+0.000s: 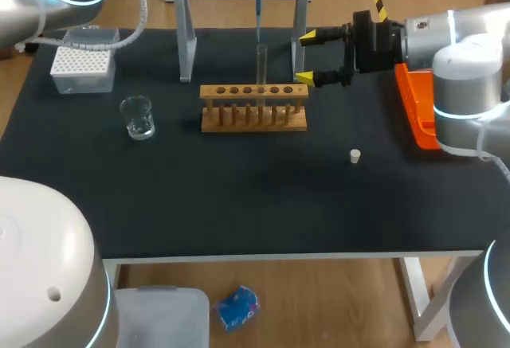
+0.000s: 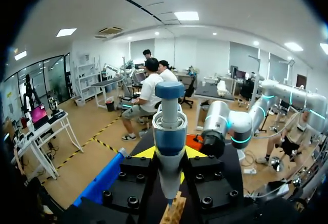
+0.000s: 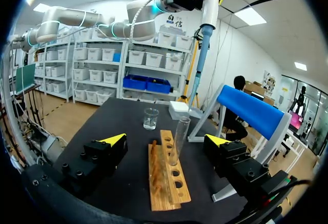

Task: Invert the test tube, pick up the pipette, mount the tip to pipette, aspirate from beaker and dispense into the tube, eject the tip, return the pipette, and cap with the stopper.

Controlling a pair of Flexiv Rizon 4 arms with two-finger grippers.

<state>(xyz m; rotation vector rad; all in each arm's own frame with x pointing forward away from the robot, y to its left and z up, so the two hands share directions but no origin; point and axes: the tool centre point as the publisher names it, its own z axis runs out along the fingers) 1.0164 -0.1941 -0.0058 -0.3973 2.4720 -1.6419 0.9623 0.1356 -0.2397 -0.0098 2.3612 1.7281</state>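
Pipette [image 2: 169, 126] sits right in front of your L wrist cam, clamped btwn both fingers of your left gripper [image 2: 170, 153], jaws closed only as far as its blue-and-white body allows. In the head view you've got it hanging vertical above the wooden rack [image 1: 253, 109], its thin tip ending at the mouth of the test tube [image 1: 260, 65]; can't tell if it's inside. That tube stands upright in a middle hole of the rack. Your right gripper [image 1: 307, 58] hangs just behind the rack's R end, jaws spread wide, holding and touching nothing; the tube is ahead of the fingers, clear of both. You've got the beaker [image 1: 138, 117] well L of the rack, the tip box [image 1: 82, 65] further L and back, and the stopper [image 1: 355, 155] lying front-R of the rack.
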